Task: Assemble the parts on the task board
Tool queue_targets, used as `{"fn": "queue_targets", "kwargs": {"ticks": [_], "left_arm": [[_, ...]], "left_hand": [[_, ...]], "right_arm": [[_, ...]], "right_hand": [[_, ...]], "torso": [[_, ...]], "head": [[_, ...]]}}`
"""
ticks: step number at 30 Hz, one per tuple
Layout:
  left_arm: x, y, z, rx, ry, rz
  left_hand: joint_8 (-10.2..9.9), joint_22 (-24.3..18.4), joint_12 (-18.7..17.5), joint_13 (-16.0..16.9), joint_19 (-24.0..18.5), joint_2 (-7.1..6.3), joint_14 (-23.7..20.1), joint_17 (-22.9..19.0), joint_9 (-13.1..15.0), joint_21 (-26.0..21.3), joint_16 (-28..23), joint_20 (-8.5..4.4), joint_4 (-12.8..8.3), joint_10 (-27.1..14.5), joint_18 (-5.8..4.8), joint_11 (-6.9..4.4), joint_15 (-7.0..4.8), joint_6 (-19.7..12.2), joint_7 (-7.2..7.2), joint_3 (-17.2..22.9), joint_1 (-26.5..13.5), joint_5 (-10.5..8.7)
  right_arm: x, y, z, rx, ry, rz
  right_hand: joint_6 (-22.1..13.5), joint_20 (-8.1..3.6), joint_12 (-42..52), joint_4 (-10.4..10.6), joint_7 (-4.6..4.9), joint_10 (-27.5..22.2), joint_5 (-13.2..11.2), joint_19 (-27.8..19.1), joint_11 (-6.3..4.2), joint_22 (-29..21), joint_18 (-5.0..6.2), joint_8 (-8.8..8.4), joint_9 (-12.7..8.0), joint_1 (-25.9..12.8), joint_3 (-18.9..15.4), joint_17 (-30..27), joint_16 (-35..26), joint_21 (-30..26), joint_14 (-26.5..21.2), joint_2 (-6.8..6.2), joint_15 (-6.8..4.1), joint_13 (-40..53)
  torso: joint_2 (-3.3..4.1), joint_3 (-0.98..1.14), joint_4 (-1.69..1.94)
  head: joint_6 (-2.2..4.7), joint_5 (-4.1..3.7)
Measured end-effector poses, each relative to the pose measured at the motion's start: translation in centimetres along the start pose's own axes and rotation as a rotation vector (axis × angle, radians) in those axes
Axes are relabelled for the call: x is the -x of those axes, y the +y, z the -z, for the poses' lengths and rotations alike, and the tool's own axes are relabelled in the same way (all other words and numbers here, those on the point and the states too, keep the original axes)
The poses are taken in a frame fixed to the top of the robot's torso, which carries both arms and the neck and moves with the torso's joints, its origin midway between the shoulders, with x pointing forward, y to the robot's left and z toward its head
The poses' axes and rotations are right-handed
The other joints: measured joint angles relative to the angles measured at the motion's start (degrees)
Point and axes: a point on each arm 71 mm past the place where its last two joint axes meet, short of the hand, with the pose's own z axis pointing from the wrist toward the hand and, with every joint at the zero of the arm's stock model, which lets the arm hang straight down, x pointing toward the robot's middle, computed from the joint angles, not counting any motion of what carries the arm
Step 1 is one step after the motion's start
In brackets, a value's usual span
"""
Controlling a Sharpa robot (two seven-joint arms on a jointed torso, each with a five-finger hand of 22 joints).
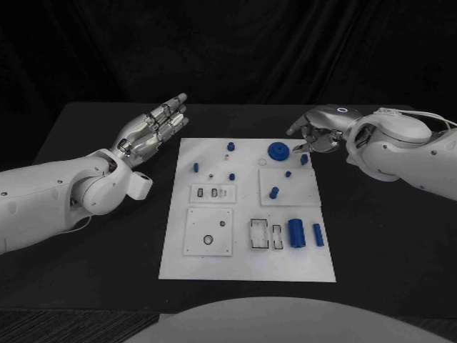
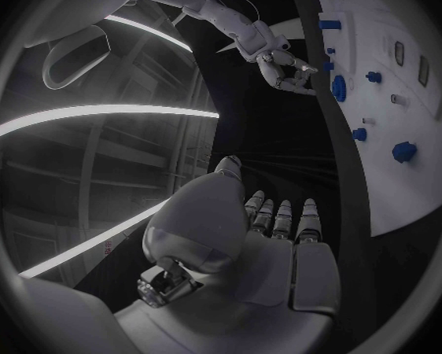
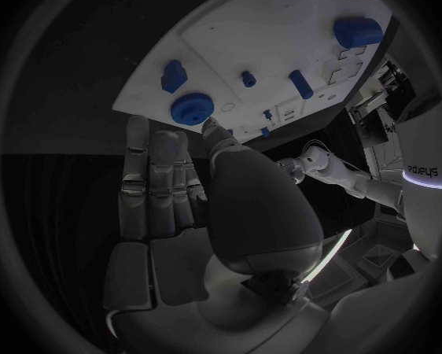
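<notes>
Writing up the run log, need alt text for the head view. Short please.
A white task board lies mid-table with small blue parts on it, among them a blue gear near its far edge. The right hand hovers beside the gear at the board's far right corner, holding nothing; the left hand is raised off the board's left side, fingers extended.

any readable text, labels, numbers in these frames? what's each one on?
"sharpa", as best it reads, partly blurred: dark lettering on the robot's pale body, right wrist view.
Task board: no print legible.
Left hand, right hand: no markings legible.
</notes>
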Motion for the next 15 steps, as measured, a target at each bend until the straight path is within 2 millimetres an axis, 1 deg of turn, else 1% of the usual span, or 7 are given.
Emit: {"fn": "queue_targets", "kwargs": {"ticks": [4,7,8,10,11,13,15], "left_arm": [[0.11,-0.03,0.13,0.0,-0.003,-0.001],[0.16,-0.05,0.2,0.001,-0.004,-0.001],[0.18,-0.06,0.24,0.001,-0.004,-0.001],[0.23,-0.08,0.29,0.001,-0.005,-0.002],[0.27,-0.08,0.32,0.001,-0.006,-0.002],[0.31,-0.09,0.36,0.001,-0.007,-0.002],[0.32,-0.09,0.36,0.001,-0.007,-0.002]], "left_hand": [[0.0,0.0,0.0,0.0,0.0,0.0,0.0,0.0,0.0,0.0,0.0,0.0,0.0,0.0,0.0,0.0,0.0,0.0,0.0,0.0,0.0,0.39],[0.0,0.0,0.0,0.0,0.0,-0.01,0.0,0.0,0.0,0.0,0.0,0.0,-0.2,0.0,-0.01,0.0,0.0,0.0,0.0,0.2,0.4,0.39],[0.0,0.0,0.0,0.0,0.0,-0.02,0.0,0.0,0.0,0.0,0.0,0.0,-0.2,0.0,0.0,0.0,0.0,0.0,0.0,0.2,0.4,0.39],[0.0,0.0,0.0,0.0,0.0,-0.02,0.0,0.0,0.0,0.0,0.0,0.0,-0.2,0.0,0.0,0.0,0.0,0.0,0.0,0.2,0.4,0.39],[0.0,0.0,0.0,0.0,0.0,-0.02,0.0,0.0,0.0,0.0,0.0,0.0,-0.2,0.0,-0.01,0.0,0.0,0.0,0.0,0.2,0.4,0.39],[0.0,0.0,0.0,0.0,0.0,-0.02,0.0,0.0,0.0,0.0,0.0,0.0,-0.2,0.0,-0.01,0.0,0.0,0.0,0.0,0.2,0.4,0.6],[0.0,0.0,0.0,0.0,0.0,-0.02,0.0,0.0,0.0,0.0,0.0,0.0,-0.2,0.0,-0.01,0.0,0.0,0.0,0.0,0.2,0.4,0.61]], "right_arm": [[0.05,0.07,-0.14,-0.003,-0.008,0.0],[0.08,0.2,-0.28,-0.006,-0.013,-0.001],[0.08,0.23,-0.33,-0.008,-0.014,-0.001],[0.1,0.31,-0.49,-0.01,-0.017,0.001],[0.11,0.35,-0.58,-0.011,-0.018,0.002],[0.13,0.44,-0.78,-0.013,-0.022,0.006],[0.16,0.5,-0.97,-0.015,-0.025,0.01]], "right_hand": [[0.3,0.06,17.3,0.4,-0.26,14.3,0.0,1.0,-0.37,2.9,-0.01,0.0,0.1,0.0,-0.7,16.8,12.9,2.6,5.8,0.0,-0.09,21.0],[0.5,-0.21,26.2,0.2,-0.46,26.9,0.3,4.8,-0.62,5.2,-0.19,0.18,0.5,-0.5,-1.2,20.6,21.8,12.0,9.4,-0.14,-0.28,24.5],[0.7,-0.3,27.9,0.2,-0.67,28.0,0.5,6.1,-0.74,5.3,-1.47,0.23,0.6,-1.0,-1.5,20.8,24.0,15.7,9.5,-0.05,-0.44,24.6],[0.9,-0.41,28.9,0.4,-0.47,28.5,0.7,8.0,-0.85,5.3,-1.91,0.22,1.0,-1.6,-1.6,20.8,26.3,21.0,9.6,-0.31,-0.45,24.7],[1.8,-0.5,29.0,0.4,-0.62,28.5,0.7,9.4,-0.86,5.3,-2.62,0.47,1.4,-1.9,-1.6,20.8,26.7,25.2,9.6,-0.14,-0.45,24.7],[2.7,-0.65,29.0,0.6,-0.77,28.5,1.0,11.1,-0.86,5.3,-2.78,0.5,2.1,-2.6,-1.9,20.8,26.8,30.4,9.6,-0.23,-0.45,24.7],[3.3,-0.79,29.0,0.6,-0.68,28.5,1.2,12.6,-0.85,5.3,-4.11,0.74,2.6,-2.7,-1.9,20.8,26.8,35.1,9.6,-0.31,-0.45,24.7]], "torso": [[0.0,0.01,0.0],[0.0,0.01,0.03],[0.0,0.01,0.03],[0.0,0.01,0.04],[-0.01,0.01,0.04],[-0.02,0.01,0.04],[-0.02,0.01,0.04]], "head": [[0.0,-0.08],[0.0,-0.08],[0.0,-0.08],[0.0,-0.18],[0.0,-0.23],[0.0,-0.25],[0.0,-0.25]]}}
